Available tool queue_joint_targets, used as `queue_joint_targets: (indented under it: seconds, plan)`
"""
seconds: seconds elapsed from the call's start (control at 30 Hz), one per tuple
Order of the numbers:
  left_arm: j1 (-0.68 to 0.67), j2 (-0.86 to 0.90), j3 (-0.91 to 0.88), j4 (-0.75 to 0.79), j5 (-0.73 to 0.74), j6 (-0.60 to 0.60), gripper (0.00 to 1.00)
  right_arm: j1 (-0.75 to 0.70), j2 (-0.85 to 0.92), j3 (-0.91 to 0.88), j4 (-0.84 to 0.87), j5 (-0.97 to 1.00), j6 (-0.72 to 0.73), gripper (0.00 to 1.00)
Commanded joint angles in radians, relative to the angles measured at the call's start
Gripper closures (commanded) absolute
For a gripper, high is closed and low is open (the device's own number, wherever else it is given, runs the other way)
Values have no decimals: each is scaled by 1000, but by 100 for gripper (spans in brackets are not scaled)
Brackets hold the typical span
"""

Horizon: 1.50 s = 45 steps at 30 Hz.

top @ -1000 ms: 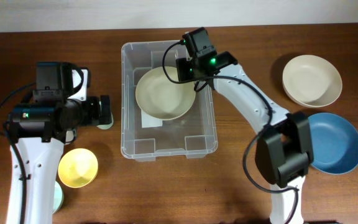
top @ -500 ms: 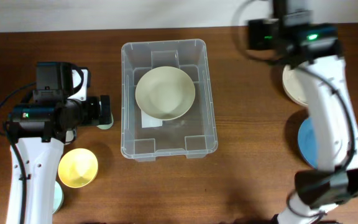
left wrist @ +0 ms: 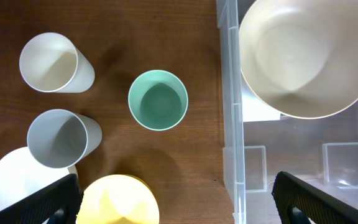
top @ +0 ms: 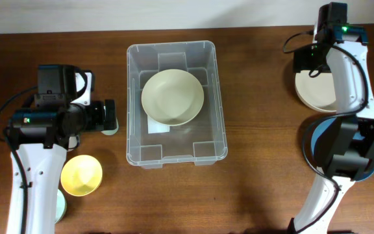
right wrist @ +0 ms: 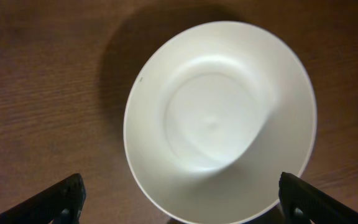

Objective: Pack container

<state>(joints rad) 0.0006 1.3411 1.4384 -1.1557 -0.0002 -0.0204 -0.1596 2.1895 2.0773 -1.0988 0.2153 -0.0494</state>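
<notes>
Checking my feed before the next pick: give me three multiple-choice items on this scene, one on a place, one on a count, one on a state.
1. Where is the cream bowl relative to the container? A) inside it B) left of it C) right of it
2. How many cups stand left of the container? A) one B) three C) five
3. The right gripper is: A) shut on a cup B) open over the white bowl C) shut on the container rim
Answers: 1 A, the clear walls surround it; 2 B, white cup, grey cup, teal cup; 3 B, its jaws stand wide apart, the bowl below.
</notes>
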Motion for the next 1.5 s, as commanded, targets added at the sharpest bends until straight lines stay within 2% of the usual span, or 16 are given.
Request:
queue_joint_targets:
  seconds: [0.0, 0.27, 0.8, 0.97, 1.4, 1.47]
  plan:
    - [4, 4, 19, 3, -6, -10, 0, 0, 61, 2, 2, -27, 5, 5]
    - [4, 4, 19, 3, -6, -10, 0, 22, 171, 2, 13, -19, 30, 5]
    - [4, 4, 19, 3, -6, -10, 0, -11, 265, 2, 85, -20, 64, 5]
    - [4, 4, 19, 3, -6, -10, 0, -11, 269, 2, 121, -20, 65, 18]
    - [4, 4, 19, 3, -6, -10, 0, -12, 320, -1, 127, -20, 65, 20]
    - [4, 4, 19, 3, -6, -10, 0, -12, 320, -1, 131, -20, 65, 25]
